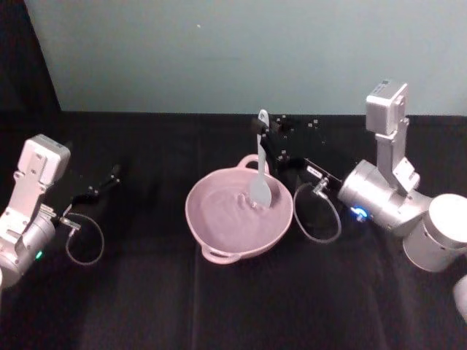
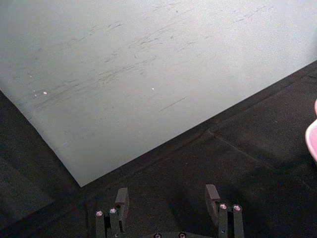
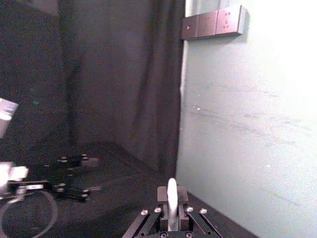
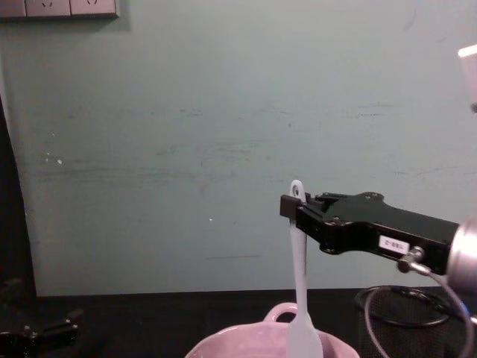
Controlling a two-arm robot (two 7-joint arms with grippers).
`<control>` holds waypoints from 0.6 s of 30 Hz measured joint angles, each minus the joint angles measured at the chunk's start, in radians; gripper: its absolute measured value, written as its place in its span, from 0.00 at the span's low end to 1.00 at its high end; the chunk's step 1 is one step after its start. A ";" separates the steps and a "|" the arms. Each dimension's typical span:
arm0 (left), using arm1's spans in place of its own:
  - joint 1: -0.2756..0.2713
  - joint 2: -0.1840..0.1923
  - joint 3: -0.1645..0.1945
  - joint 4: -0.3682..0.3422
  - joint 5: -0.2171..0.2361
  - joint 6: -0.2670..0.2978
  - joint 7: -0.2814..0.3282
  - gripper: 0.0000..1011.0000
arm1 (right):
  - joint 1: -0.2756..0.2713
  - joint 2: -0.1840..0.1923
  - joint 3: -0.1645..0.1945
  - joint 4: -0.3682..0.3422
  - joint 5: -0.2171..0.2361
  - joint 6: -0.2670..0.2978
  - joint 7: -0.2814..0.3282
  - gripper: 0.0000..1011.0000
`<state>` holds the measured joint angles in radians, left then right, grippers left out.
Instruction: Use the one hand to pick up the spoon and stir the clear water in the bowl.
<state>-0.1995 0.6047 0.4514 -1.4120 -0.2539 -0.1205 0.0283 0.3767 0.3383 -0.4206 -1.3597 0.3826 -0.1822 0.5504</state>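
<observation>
White spoon hung upright, scoop down inside the pink bowl, handle top clamped by the right gripper above the bowl's far rim. Left gripper sat well left of the bowl, fingers apart.

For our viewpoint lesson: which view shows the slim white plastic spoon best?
Head view: the slim white plastic spoon shows whole, scoop in the pale pink glossy bowl. Chest view crops the scoop; right wrist view catches its handle end.
</observation>
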 joint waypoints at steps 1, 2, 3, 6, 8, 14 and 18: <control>0.000 0.000 0.000 0.000 0.000 0.000 0.000 1.00 | -0.007 0.004 0.002 -0.010 0.008 0.006 0.004 0.12; 0.000 0.000 0.000 0.000 0.000 0.000 0.000 1.00 | -0.017 0.010 0.003 -0.023 0.017 0.013 0.009 0.12; 0.000 0.000 0.000 0.000 0.000 0.000 0.000 1.00 | -0.034 0.019 0.004 -0.047 0.034 0.024 0.019 0.12; 0.000 0.000 0.000 0.000 0.000 0.000 0.000 1.00 | -0.058 0.031 0.001 -0.078 0.054 0.036 0.034 0.12; 0.000 0.000 0.000 0.000 0.000 0.000 0.000 1.00 | -0.073 0.037 -0.006 -0.101 0.071 0.044 0.043 0.12; 0.000 0.000 0.000 0.000 0.000 0.000 0.000 1.00 | -0.084 0.025 -0.043 -0.115 0.087 0.039 0.057 0.12; 0.000 0.000 0.000 0.000 0.000 0.000 0.000 1.00 | -0.060 -0.006 -0.070 -0.075 0.083 0.022 0.057 0.12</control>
<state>-0.1995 0.6047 0.4514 -1.4120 -0.2539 -0.1205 0.0283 0.3171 0.3320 -0.4906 -1.4351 0.4658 -0.1604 0.6072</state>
